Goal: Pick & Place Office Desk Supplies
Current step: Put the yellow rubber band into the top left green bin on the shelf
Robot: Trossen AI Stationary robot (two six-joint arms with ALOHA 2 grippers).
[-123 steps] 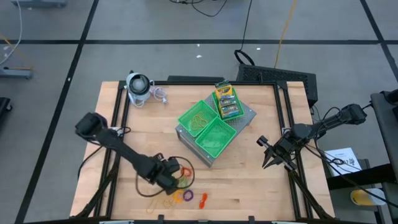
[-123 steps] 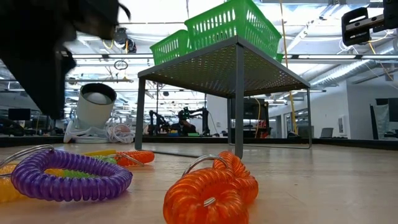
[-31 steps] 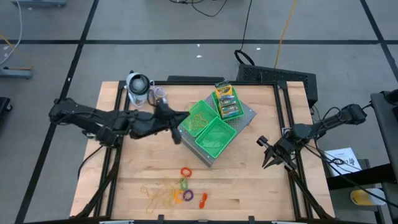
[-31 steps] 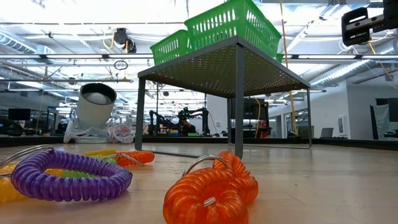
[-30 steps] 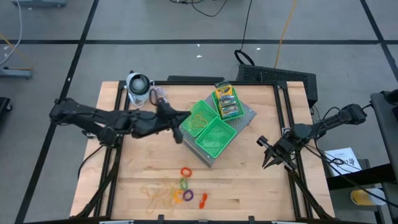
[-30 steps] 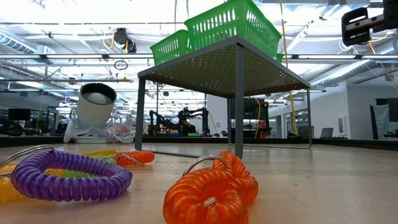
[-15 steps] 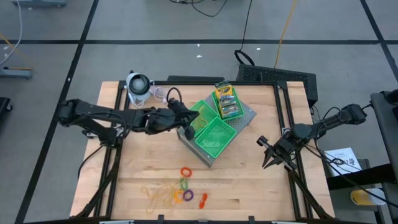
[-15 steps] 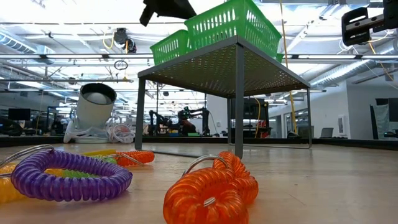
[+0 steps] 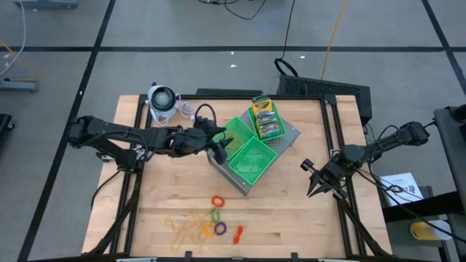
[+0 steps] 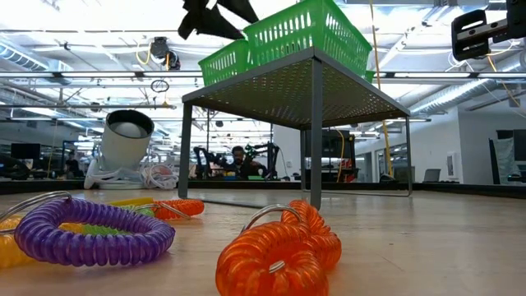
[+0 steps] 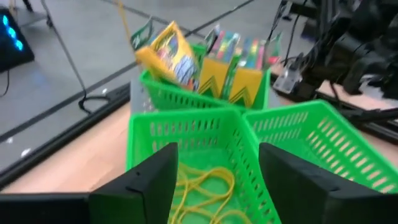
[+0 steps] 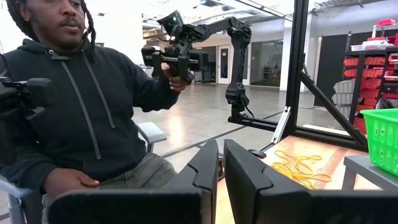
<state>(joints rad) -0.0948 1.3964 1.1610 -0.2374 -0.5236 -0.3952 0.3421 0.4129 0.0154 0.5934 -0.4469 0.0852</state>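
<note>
Left wrist view: left gripper, fingers spread and empty, hovers over the green tray holding rubber bands. These look light, limp and tangle-prone; pinch a bunched strand. Right gripper waits pressed together at the table edge.

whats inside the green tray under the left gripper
Yellow rubber bands lie in that tray, below the open left gripper. The fingers hide part of the tray floor, so anything more there cannot be seen.
</note>
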